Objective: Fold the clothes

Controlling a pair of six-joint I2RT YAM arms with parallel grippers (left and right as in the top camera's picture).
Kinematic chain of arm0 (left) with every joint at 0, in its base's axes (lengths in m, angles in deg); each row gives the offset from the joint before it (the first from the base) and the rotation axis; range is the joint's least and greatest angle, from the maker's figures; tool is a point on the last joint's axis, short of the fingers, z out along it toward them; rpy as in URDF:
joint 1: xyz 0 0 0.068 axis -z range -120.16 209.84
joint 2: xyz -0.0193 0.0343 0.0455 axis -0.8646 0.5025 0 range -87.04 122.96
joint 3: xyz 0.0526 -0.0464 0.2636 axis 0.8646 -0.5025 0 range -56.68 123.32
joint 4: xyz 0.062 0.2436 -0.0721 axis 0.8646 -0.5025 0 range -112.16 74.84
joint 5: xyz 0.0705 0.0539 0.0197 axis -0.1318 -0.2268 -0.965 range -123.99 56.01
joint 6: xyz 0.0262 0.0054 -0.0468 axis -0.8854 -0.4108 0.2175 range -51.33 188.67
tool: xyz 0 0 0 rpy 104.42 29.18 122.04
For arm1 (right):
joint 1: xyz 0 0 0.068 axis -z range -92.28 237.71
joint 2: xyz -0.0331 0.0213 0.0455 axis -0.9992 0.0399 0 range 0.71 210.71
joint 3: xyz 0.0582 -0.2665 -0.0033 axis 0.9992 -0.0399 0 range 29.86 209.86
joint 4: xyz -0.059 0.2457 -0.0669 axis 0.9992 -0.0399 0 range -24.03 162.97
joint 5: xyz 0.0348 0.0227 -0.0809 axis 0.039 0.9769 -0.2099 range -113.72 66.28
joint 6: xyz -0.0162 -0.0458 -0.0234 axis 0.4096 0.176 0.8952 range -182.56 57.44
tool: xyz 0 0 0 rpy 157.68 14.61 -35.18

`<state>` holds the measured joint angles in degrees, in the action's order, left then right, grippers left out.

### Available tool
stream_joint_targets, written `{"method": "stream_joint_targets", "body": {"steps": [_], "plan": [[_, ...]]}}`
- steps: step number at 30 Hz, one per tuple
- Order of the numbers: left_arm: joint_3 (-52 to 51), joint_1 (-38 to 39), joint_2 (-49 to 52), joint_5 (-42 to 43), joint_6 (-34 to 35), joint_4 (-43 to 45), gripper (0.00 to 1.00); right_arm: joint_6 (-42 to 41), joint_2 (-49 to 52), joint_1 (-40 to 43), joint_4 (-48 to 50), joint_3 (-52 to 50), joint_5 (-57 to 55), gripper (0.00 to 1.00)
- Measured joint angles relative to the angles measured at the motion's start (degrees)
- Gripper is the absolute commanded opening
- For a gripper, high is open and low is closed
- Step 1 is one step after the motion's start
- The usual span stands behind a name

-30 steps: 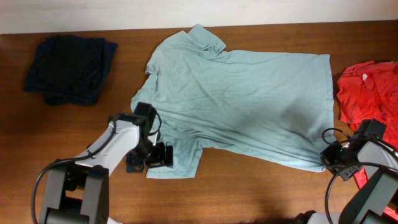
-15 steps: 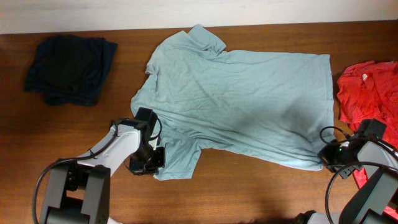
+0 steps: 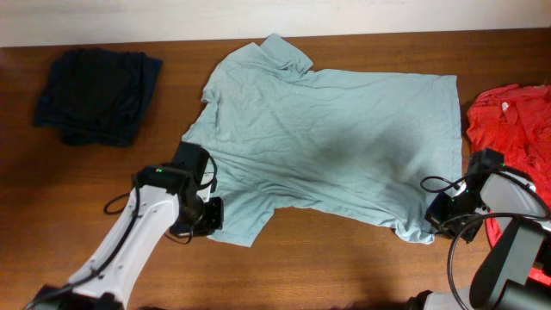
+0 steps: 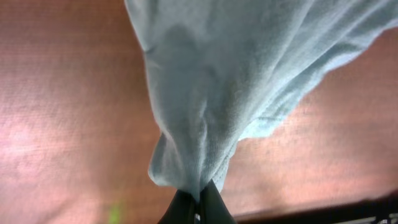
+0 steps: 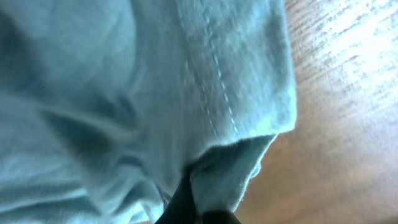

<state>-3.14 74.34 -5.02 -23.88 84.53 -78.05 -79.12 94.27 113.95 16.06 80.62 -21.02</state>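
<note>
Now | tee (image 3: 336,146) flat mid-table (image 3: 344,275), collar left | left gripper (image 3: 212,215) pinched shut on near sleeve | right gripper (image 3: 435,213) pinched shut on near hem corner | advice: lift both together, carry near edge to far edge, keep cloth taut and level, avoid tugging apart

The left gripper (image 3: 209,215), a second ago spread open at the near sleeve (image 3: 245,220) of the pale grey-teal short-sleeved cloth T-shirt (image 3: 344,138), has been shut on that sleeve's left edge, and the cloth is now bunched between its fingers. The left arm (image 3: 129,232) has been raised a little. The right gripper (image 3: 435,212) has been closed fully on the near right hem corner (image 3: 417,232) and shifted left. The corner has been drawn inward with it and rucked.
</note>
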Motion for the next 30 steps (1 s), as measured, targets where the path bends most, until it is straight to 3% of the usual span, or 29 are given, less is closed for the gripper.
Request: {"method": "stream_joint_targets", "body": {"steps": [16,21,30], "plan": [[2.75,0.0,-7.04,-2.82,0.02,-10.23,0.0,-1.49,-0.5,-0.2,-3.34,1.64,-2.27,0.04],[7.96,0.0,-7.78,-3.63,0.48,-9.14,0.0,-2.34,-3.15,-2.47,-5.2,3.17,-2.49,0.04],[13.99,0.0,-6.34,-7.17,0.92,-0.2,0.0,-2.73,-3.91,-6.86,-14.43,16.44,-2.49,0.04]]}}
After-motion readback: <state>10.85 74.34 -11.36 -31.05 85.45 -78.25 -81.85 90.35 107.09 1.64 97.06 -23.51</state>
